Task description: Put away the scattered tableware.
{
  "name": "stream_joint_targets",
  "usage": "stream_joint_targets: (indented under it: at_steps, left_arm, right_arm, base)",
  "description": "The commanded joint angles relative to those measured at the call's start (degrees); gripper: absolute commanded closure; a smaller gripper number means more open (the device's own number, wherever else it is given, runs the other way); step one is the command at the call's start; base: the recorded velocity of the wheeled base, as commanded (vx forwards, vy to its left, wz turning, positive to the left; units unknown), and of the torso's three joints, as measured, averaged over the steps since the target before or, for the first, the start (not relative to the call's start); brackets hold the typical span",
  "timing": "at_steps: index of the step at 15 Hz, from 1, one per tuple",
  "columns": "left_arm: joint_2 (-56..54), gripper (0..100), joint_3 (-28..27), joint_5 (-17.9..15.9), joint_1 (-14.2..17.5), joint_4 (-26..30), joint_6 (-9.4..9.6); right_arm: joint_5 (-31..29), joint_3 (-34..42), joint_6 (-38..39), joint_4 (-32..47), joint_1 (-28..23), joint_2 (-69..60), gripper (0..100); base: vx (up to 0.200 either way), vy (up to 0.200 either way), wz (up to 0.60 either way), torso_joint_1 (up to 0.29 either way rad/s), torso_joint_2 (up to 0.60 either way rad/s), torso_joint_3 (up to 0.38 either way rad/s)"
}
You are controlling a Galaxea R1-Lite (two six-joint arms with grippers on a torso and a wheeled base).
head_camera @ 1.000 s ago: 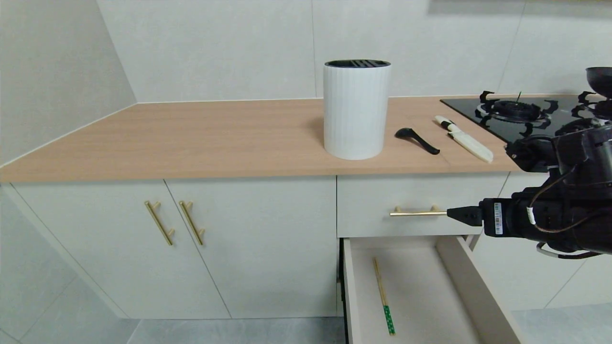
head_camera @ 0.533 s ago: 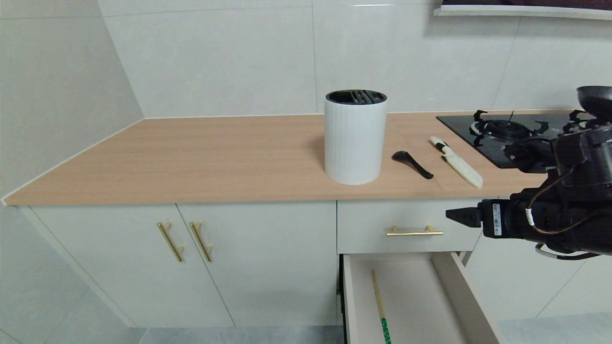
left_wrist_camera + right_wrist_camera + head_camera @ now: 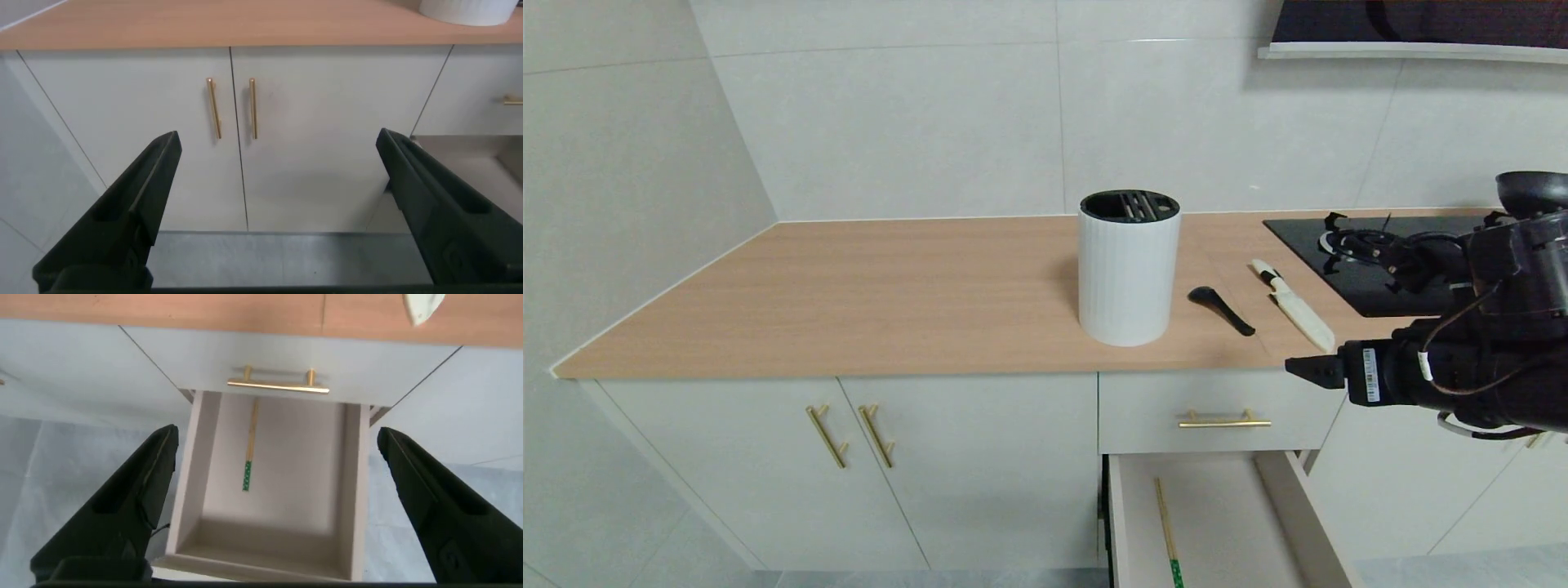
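A white ribbed utensil holder (image 3: pixel 1129 278) with a black slotted top stands on the wooden counter (image 3: pixel 890 302). To its right lie a black spoon (image 3: pixel 1221 309) and a white knife (image 3: pixel 1294 305). The lower drawer (image 3: pixel 1123 523) is pulled out and holds a pair of chopsticks (image 3: pixel 1165 531) with green ends. My right gripper (image 3: pixel 1305 371) is open and empty, level with the counter's front edge, right of the knife. In the right wrist view, the right gripper (image 3: pixel 276 437) looks down on the drawer (image 3: pixel 192 506) and chopsticks (image 3: pixel 249 449). My left gripper (image 3: pixel 276 139) is open and empty before the cabinet doors.
A black gas stove (image 3: pixel 1372 261) sits on the counter's right end. The upper drawer (image 3: pixel 1143 400) is shut, with a gold handle (image 3: pixel 1223 422). Two cabinet doors with gold handles (image 3: pixel 233 106) are below the counter's left part. The counter left of the holder is bare.
The whole head view has slid down, so the camera has risen. The right gripper has barely moved; it only looks higher against the counter.
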Motion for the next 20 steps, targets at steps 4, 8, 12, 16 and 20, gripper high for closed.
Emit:
stream_joint_targets:
  at_steps: [4,8,12,16,20]
  left_arm:
    - [0.09,0,0.00,0.01,0.04,0.00,-0.01]
    - [0.09,0,0.00,0.01,0.04,0.00,-0.01]
    - [0.09,0,0.00,0.01,0.04,0.00,-0.01]
    - [0.09,0,0.00,0.01,0.04,0.00,-0.01]
    - [0.09,0,0.00,0.01,0.04,0.00,-0.01]
  right_arm:
    - [2.27,-6.28,-8.64,-11.72,-7.75,9.58,0]
    - [13.26,-14.02,-10.58,-12.16,-11.27,17.93,0]
    - [22.05,-21.49,-14.71,-13.83,-11.79,23.91,0]
    - [22.66,-19.38,-21.12,-21.30,-12.94,32.70,0]
    - [23.81,-22.10,-20.86,-26.31,-13.55,39.55,0]
  base:
    - [0.000,0.000,0.00,0.000,0.00,0.000]
    - [0.000,0.000,0.00,0.000,0.00,0.000]
    - [0.000,0.000,0.00,0.000,0.00,0.000]
    - [0.000,0.000,0.00,0.000,0.00,0.000]
    - [0.000,0.000,0.00,0.000,0.00,0.000]
